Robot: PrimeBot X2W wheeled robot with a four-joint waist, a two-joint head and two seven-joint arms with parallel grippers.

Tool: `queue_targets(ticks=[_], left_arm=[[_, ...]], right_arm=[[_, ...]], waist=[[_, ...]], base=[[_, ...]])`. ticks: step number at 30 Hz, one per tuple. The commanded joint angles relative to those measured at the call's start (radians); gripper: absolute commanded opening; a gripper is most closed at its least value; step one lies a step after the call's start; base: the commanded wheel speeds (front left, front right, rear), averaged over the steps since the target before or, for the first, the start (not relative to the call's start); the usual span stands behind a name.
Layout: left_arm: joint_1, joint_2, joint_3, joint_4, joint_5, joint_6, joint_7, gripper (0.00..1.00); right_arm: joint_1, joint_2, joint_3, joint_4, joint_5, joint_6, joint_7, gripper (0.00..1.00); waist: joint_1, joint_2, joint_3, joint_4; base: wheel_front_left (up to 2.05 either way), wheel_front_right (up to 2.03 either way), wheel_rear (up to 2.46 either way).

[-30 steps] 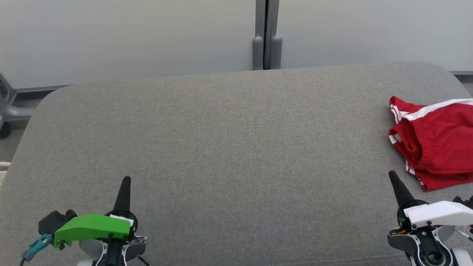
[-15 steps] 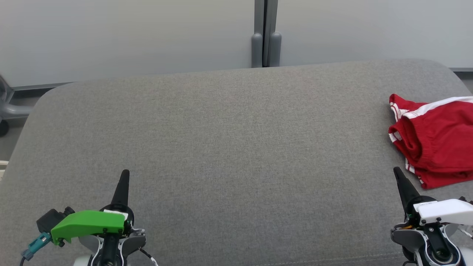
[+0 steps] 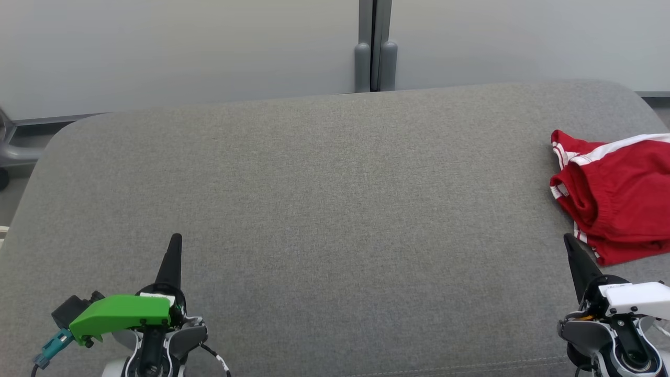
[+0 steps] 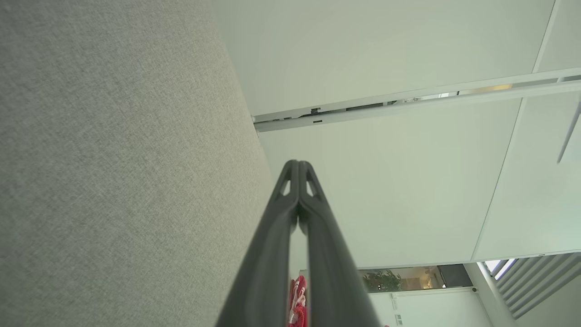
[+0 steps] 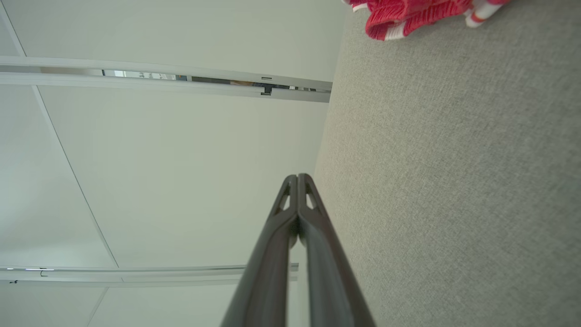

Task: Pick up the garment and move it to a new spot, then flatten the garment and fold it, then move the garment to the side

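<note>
The garment point(image 3: 617, 196) is a pair of red shorts with white stripes, lying folded at the right edge of the grey cushioned surface point(image 3: 324, 199); part of it runs out of the head view. A bit of the garment point(image 5: 408, 13) shows at the top of the right wrist view, and a sliver of the garment point(image 4: 297, 299) shows behind the fingers in the left wrist view. My right gripper point(image 3: 569, 242) is shut, empty, just in front of the garment's near corner. My left gripper point(image 3: 176, 239) is shut and empty at the lower left, far from the garment.
Pale wall panels point(image 3: 183, 47) rise behind the surface, with a grey post point(image 3: 375, 52) at their seam. A grey frame piece point(image 3: 10, 152) stands on the floor past the surface's left edge.
The whole head view has shifted slightly, so the camera has moved. Both grippers stay shut; the right one sits a little higher and further right in the view. The garment lies as before.
</note>
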State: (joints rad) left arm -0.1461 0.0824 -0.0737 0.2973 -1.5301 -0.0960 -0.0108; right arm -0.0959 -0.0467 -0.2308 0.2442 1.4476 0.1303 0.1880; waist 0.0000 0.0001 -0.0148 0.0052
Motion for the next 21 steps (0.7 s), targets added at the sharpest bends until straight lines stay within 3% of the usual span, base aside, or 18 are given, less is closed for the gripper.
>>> queue_targets(ticks=[1,21], left_arm=[[-0.021,-0.003,0.008,0.000,-0.023,-0.008,0.003,0.00],[-0.038,-0.035,0.051,0.011,-0.104,-0.040,0.030,0.00]], right_arm=[[-0.017,-0.005,-0.006,0.001,0.021,0.001,0.006,0.00],[-0.030,-0.006,-0.038,0.015,0.148,0.001,0.031,0.00]], waist=[[0.0000,-0.0001,0.001,0.000],[0.0000,-0.0001,0.015,-0.005]], base=[[0.00,0.00,0.00],[0.00,0.00,0.00]])
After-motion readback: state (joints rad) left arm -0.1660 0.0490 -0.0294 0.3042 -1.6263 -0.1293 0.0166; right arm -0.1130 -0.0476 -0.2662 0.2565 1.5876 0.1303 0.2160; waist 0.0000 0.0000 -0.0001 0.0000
